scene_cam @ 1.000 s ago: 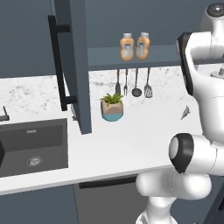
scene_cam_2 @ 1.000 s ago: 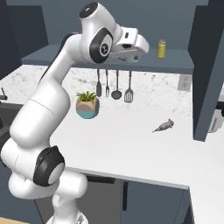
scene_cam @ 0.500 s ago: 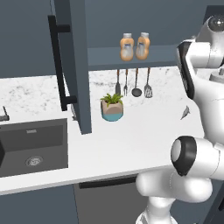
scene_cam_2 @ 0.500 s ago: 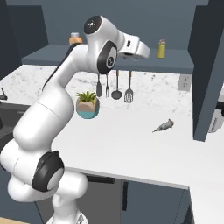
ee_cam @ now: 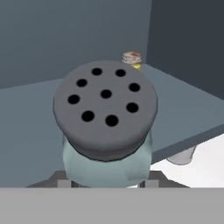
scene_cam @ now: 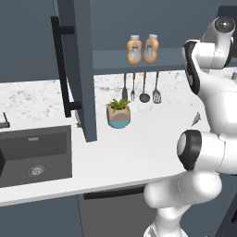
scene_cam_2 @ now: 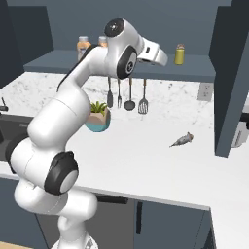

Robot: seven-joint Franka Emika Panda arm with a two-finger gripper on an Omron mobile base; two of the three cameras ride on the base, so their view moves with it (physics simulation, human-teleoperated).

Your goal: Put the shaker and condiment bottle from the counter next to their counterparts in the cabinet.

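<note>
My gripper (ee_cam: 105, 180) is shut on the shaker (ee_cam: 106, 131), a pale teal-grey cylinder whose grey holed cap (ee_cam: 105, 107) faces the hand camera. My hand (scene_cam_2: 156, 53) hovers over the cabinet shelf (scene_cam_2: 194, 68), just left of the yellow-green shaker (scene_cam_2: 180, 54), which the hand view shows further back as the yellow-green shaker (ee_cam: 131, 59). Two orange condiment bottles (scene_cam: 134, 50) (scene_cam: 151, 48) stand side by side on the shelf's left part. The cabinet door (scene_cam: 78, 69) hangs open over the counter (scene_cam: 134, 148).
A potted plant (scene_cam: 119, 113) stands on the counter under hanging utensils (scene_cam: 144, 88). The sink (scene_cam: 34, 155) is at the left. A small grey object (scene_cam_2: 182, 140) lies on the counter. Another dark door (scene_cam_2: 232, 73) stands open at the right.
My arm has swung a little to the right along the shelf, carrying the shaker closer to the yellow-green one.
</note>
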